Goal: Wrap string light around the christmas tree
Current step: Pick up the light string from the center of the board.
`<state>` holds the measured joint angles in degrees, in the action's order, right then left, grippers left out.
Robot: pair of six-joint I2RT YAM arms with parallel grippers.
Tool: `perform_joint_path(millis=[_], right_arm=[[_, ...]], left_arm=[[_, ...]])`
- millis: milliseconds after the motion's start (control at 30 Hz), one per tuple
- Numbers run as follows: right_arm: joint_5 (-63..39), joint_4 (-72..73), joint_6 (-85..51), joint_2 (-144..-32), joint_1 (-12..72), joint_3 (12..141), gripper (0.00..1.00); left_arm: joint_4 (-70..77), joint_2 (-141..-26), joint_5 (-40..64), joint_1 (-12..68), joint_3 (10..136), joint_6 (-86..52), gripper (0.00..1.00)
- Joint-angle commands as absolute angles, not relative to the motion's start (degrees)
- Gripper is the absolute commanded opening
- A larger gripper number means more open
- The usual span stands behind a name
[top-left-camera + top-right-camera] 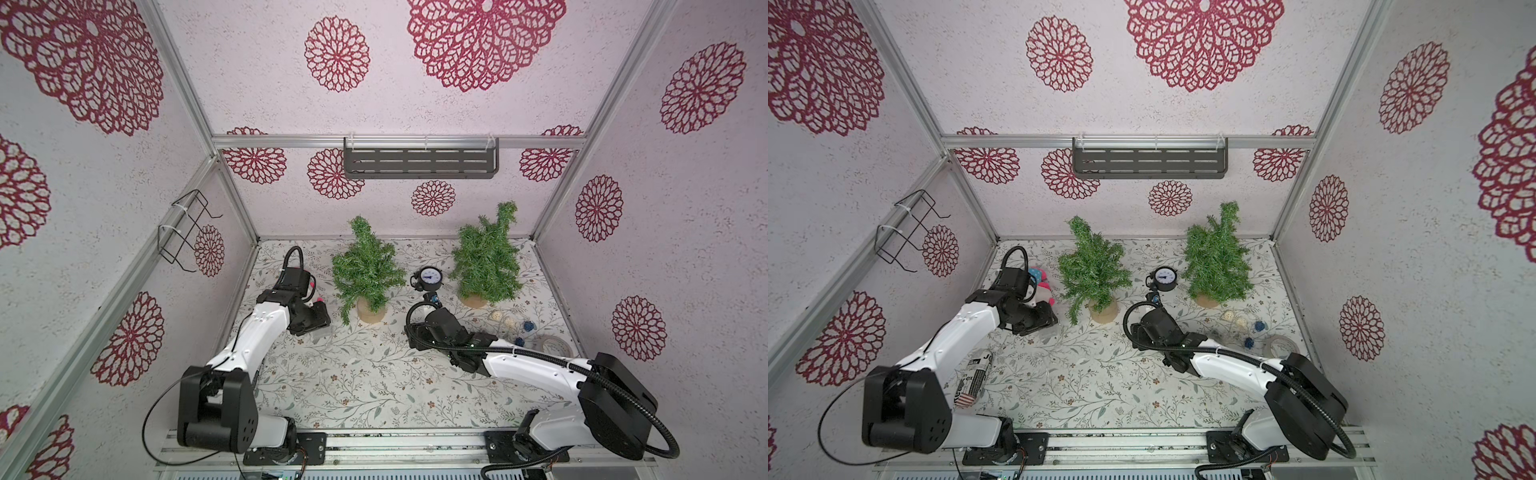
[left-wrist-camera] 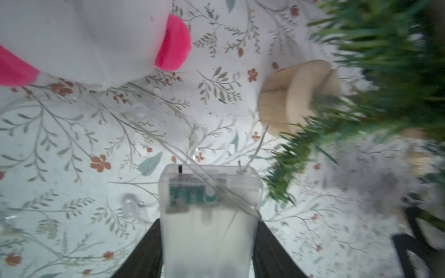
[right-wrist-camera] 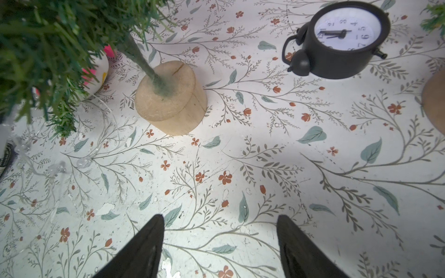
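Gripping the translucent plastic battery box (image 2: 212, 192) of the clear-wire string light (image 2: 130, 204), left gripper (image 2: 209, 231) sits beside the wooden base (image 2: 289, 96) of the green bristle christmas tree (image 2: 385, 48); right gripper (image 3: 220, 217), spread empty, opposite.

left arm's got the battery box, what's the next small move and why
Probably carry the battery box closer to the wooden base of the christmas tree beside it and set it down. The left gripper is closed on the box, the string light lies loose on the table, and the right gripper is open and empty, free to lift the wire.
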<state>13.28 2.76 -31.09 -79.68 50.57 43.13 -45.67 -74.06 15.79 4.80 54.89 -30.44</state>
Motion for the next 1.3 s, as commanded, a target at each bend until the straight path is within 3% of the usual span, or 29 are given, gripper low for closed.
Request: perform_joint_path(millis=[0,133,367,533,800,1033,1267], right_arm=[[12.15,2.82,-31.8,-78.57,50.86,45.63,0.76],[9.37,1.66,-32.81,-77.44,50.96,45.8,0.76],[-1.05,2.94,-38.53,-71.74,51.84,42.94,0.72],[-8.33,9.22,-44.39,-73.4,54.47,41.26,0.7],[-9.58,17.69,-48.18,-79.52,57.56,40.49,0.7],[-4.74,11.45,-47.35,-81.66,57.77,41.04,0.64],[5.72,-5.21,-33.2,-85.49,58.22,47.14,0.7]], left_arm=[[-39.35,-68.75,28.21,3.92,50.32,-40.67,0.53],[-29.7,-64.87,32.5,10.17,44.72,-52.18,0.54],[-32.32,-58.63,22.31,19.54,41.69,-57.26,0.56],[-30.29,-61.26,17.48,26.97,42.46,-59.68,0.59],[-24.79,-67.46,13.81,35.77,43.41,-63.74,0.6],[-30.73,-68.14,10.89,37.06,46.08,-58.73,0.63],[-44.4,-60.98,4.15,26.97,44.54,-47.54,0.66]])
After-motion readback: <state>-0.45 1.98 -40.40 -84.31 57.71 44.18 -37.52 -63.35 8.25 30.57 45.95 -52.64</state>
